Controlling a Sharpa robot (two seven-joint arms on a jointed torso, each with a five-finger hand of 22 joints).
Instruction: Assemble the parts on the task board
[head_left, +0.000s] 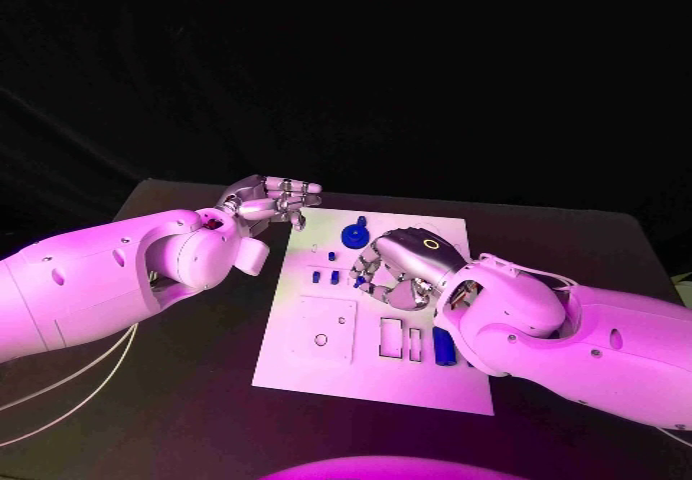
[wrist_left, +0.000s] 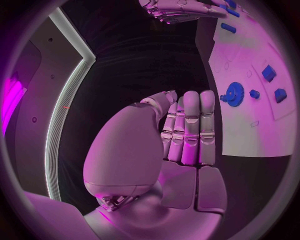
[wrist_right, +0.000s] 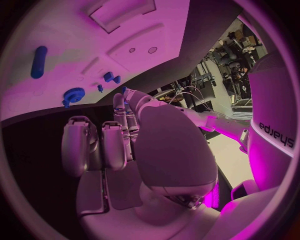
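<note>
The white task board (head_left: 296, 352) lies in the middle of the black table. On it are a blue gear (head_left: 355, 235), small blue pieces (head_left: 326, 274) and a blue peg (head_left: 444, 347). My right hand (head_left: 401, 265) hovers over the board's right middle with its fingers curled down. In the right wrist view a small blue bit (wrist_right: 124, 90) shows at that hand's fingertips (wrist_right: 128, 100); I cannot tell whether it is held. My left hand (head_left: 271, 203) hangs off the board's far left corner, its fingers (wrist_left: 190, 125) straight and holding nothing. The gear (wrist_left: 235, 93) lies just to the right of them.
Empty cut-outs (head_left: 392, 337) and a raised square plate (head_left: 327, 325) take up the board's near half. Dark table (head_left: 188, 380) runs round the board on every side. Blue blocks (wrist_left: 274, 84) sit on the near side of the gear.
</note>
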